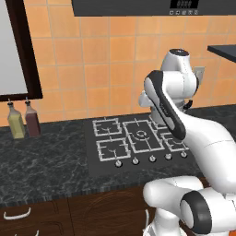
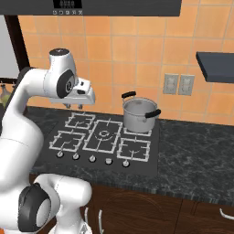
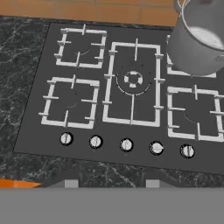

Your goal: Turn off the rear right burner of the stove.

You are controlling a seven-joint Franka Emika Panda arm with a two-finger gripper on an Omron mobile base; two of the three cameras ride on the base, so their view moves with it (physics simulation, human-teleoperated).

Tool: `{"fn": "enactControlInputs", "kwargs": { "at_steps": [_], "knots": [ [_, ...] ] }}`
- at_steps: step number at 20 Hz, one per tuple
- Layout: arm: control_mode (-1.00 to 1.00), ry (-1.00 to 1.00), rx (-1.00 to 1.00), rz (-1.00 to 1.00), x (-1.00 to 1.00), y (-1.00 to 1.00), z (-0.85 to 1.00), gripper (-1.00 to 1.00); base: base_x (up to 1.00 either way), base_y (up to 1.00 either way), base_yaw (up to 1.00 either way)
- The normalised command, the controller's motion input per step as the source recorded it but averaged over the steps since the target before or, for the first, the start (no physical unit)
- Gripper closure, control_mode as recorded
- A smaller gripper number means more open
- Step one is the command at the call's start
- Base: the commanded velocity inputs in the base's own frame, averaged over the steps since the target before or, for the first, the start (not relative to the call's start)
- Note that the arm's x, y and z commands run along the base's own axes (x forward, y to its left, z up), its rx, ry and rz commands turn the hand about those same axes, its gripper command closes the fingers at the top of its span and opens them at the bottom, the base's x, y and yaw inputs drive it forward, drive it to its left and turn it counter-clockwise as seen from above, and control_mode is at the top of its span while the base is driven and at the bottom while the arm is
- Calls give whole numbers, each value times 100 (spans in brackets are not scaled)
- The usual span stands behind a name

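The stove is a flat black cooktop with five pale-grey grates, also seen from the sides. A steel pot sits on the rear right burner, hiding most of its grate. Five round silver knobs run along the stove's front edge, from the leftmost knob to the rightmost knob. The mark on the fourth knob is turned differently from the others. My gripper hangs open above the stove's left half, holding nothing, well above the knobs.
Dark marbled counter surrounds the stove. Two bottles stand at the back left by an orange tiled wall. A range hood hangs overhead. A dark shelf juts out on the right.
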Motion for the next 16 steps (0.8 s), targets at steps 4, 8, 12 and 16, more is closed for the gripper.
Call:
{"fn": "enactControlInputs", "kwargs": {
  "at_steps": [4, 8, 12, 16],
  "knots": [
    [-100, 0, 1, -14, -37, -54, -23, -100, 0, 0, 0],
    [-100, 2, 1, -43, -46, -90, -57, -100, 0, 0, 0],
    [-100, 6, 0, -50, -32, -87, -75, -100, 0, 0, 0],
    [-100, 7, 6, -55, -13, -71, -83, -100, 0, 0, 0]
  ]
}}
